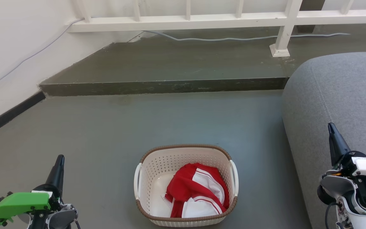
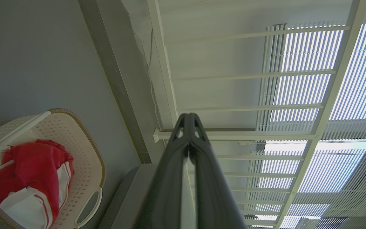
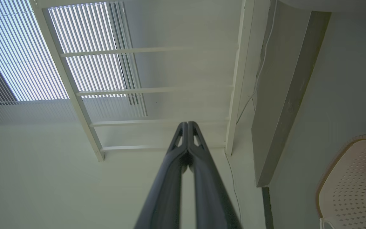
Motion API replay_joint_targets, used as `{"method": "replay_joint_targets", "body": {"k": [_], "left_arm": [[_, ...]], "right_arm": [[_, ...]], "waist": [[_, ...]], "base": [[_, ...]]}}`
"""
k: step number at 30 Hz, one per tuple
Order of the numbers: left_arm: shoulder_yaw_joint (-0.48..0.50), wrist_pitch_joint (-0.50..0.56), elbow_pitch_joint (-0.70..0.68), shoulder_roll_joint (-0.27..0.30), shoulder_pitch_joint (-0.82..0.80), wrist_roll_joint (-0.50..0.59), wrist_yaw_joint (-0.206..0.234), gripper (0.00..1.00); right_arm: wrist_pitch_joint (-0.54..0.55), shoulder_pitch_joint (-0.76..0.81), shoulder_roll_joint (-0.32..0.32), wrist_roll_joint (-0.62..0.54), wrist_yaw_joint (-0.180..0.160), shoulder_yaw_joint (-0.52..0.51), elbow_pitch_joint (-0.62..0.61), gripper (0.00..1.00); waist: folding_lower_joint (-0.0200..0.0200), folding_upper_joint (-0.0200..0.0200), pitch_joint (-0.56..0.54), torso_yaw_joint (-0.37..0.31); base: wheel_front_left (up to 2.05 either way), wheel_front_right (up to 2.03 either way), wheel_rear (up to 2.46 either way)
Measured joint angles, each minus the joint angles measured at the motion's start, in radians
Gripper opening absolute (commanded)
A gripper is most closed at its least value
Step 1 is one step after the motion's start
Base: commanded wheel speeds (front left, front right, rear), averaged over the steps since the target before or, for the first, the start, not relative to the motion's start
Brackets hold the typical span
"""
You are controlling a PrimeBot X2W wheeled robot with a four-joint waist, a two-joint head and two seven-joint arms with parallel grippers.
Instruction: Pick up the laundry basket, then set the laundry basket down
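Note:
The laundry basket stands on the grey floor at bottom centre of the head view, cream with perforated walls, a brown woven rim and white side handles. A red and white garment lies inside it. My left gripper is at the lower left, well to the basket's left, fingers together and empty. At the lower right my right gripper is shut and empty, over the sofa's edge. The left wrist view has the basket at its lower left and the shut gripper. The right wrist view has the basket at lower right and the shut gripper.
A grey sofa fills the right side, close to the basket. A raised concrete step crosses the floor beyond, with a white railing and a cable on it. A white wall with a dark skirting runs along the left.

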Motion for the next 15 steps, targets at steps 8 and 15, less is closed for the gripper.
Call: {"method": "replay_joint_targets", "body": {"k": [8, 15], "left_arm": [[0.0, 0.0, 0.0, 0.0, 0.0, 0.0, 0.0, 0.0], [0.0, 0.0, -0.001, 0.0, 0.0, 0.0, 0.0, 0.0]], "right_arm": [[0.0, 0.0, 0.0, 0.0, 0.0, 0.0, -0.002, 0.0], [0.0, 0.0, 0.0, 0.0, 0.0, 0.0, -0.002, 0.0]], "waist": [[0.0, 0.0, 0.0, 0.0], [0.0, 0.0, 0.0, 0.0]], "base": [[0.0, 0.0, 0.0], [0.0, 0.0, 0.0]]}}
